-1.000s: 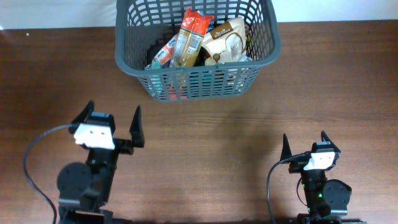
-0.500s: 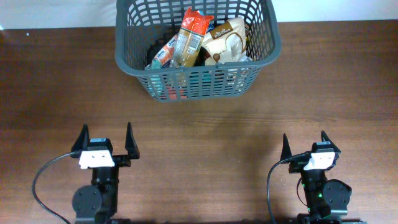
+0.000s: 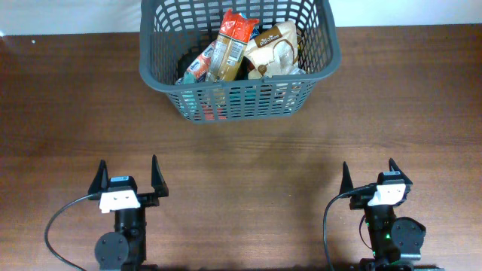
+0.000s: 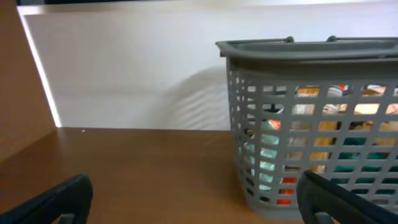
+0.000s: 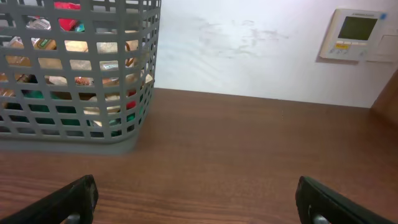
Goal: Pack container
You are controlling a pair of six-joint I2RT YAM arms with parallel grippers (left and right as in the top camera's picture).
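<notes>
Brown wood bench (image 3: 241, 169) seen from above, with a strip of white wall (image 3: 68, 15) along its far edge.

Near left: the left end effector (image 3: 128, 165), fingers spread wide and grasping nothing, well apart from everything else. Its wrist view shows both dark fingertips (image 4: 53, 199) at the lower corners, with bare bench between them.

Centre, at the far edge: the container (image 3: 248, 102), a dark grey lattice-sided basket standing upright on the bench, partly cut off by the top of the frame. Several packets lie inside it. Among them are an orange-red packet (image 3: 235, 30) propped upright and a tan pouch (image 3: 275, 49) just to its right. Other items show through the slots but are too obscured to identify.

Near right: the right end effector (image 3: 369, 167), likewise released and empty, well apart from the container. Its wrist view places the container at upper left and a white wall panel (image 5: 356, 34) with a small display at upper right.
</notes>
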